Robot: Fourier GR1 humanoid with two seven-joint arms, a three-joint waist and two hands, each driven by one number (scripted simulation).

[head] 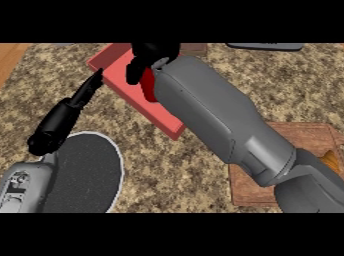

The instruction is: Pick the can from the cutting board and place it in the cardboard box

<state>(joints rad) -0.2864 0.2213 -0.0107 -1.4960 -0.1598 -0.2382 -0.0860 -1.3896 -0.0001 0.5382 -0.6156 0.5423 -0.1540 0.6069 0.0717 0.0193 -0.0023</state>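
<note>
Head view, 1 can (pixel 150 87) in R hand (pixel 154 53), 1 box (pixel 118 70)

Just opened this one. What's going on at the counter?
The right hand is stretched across the counter, its fingers curled round a red can held over the red open box at the far side. The can is not yet released. The wooden cutting board lies at the near right, partly under that forearm. The left hand is open next to a dark round plate, fingers pointing toward the box.
</note>
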